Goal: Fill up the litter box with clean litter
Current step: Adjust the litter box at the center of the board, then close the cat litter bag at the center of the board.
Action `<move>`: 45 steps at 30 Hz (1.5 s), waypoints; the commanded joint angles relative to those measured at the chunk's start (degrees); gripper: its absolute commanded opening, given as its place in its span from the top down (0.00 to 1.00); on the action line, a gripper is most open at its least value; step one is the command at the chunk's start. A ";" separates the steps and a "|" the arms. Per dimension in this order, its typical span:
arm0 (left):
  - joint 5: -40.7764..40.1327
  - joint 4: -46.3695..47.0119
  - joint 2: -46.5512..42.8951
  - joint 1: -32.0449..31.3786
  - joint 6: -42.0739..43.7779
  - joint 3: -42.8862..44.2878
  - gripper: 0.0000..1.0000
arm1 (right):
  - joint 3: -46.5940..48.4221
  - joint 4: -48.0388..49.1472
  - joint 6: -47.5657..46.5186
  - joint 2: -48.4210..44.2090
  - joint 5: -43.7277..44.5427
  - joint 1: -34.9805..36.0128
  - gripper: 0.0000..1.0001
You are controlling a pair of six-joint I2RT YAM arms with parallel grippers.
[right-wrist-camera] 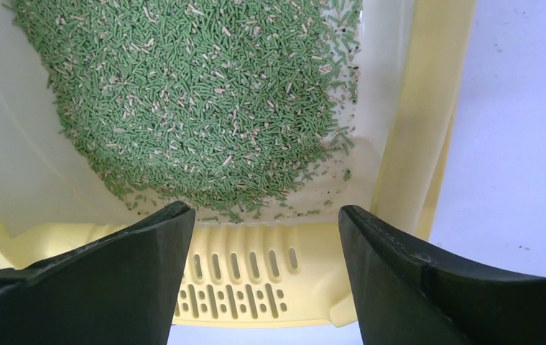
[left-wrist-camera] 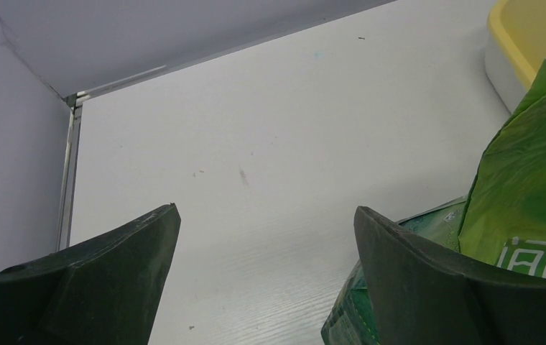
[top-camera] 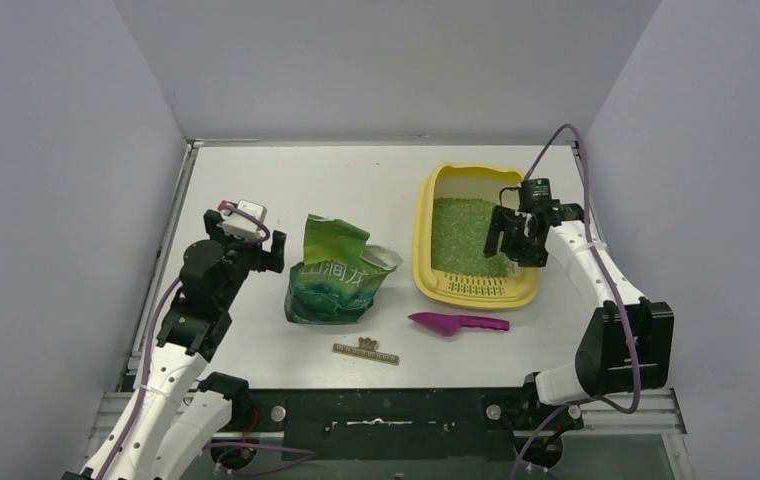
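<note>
The litter box is parked on the right half of the tabletop, long side running away from the arms, with its slotted grate strip turned toward the near edge. The clean litter is already spread inside as a green patch over most of the floor. In the right wrist view it's shown as short green pellets with a few pale ones mixed in, and bare pale plastic is left along the sides and just before the grate. The right hand is held above the near end of the box, pointed down, jaws spread fairly wide and nothing gripped, so only litter and grate are seen through the gap. The left hand is raised off the tabletop just left of the green bag, opened wide, and nothing is held there either. Bare tabletop is framed between its fingers, with the bag's crumpled side caught at the right of that view. The bag is stood upright near the middle, top torn open and folded over, left of the box and apart from it. A magenta scoop is laid flat just in front of the box, handle pointing right, and a small dark strip is left nearer the arms, in front of the bag.
</note>
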 commanded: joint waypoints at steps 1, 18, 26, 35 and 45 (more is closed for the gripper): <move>0.67 1.71 0.59 0.39 0.11 2.90 0.09 | 4.60 -0.90 -2.18 0.04 4.84 -1.98 0.24; 17.40 -26.46 5.63 6.91 -11.22 17.87 0.06 | -12.31 50.21 2.40 -15.26 -33.28 3.06 0.14; 42.47 -15.21 6.94 9.90 -14.21 12.47 0.06 | -19.12 60.19 -7.34 -13.91 -35.57 14.93 0.12; 49.79 -4.20 14.96 9.79 -15.99 10.23 0.10 | -19.55 61.59 -12.14 -9.06 -36.59 21.01 0.08; 53.51 2.64 23.60 9.44 -16.27 10.83 0.25 | -17.14 61.00 -17.03 -2.42 -44.27 22.90 0.07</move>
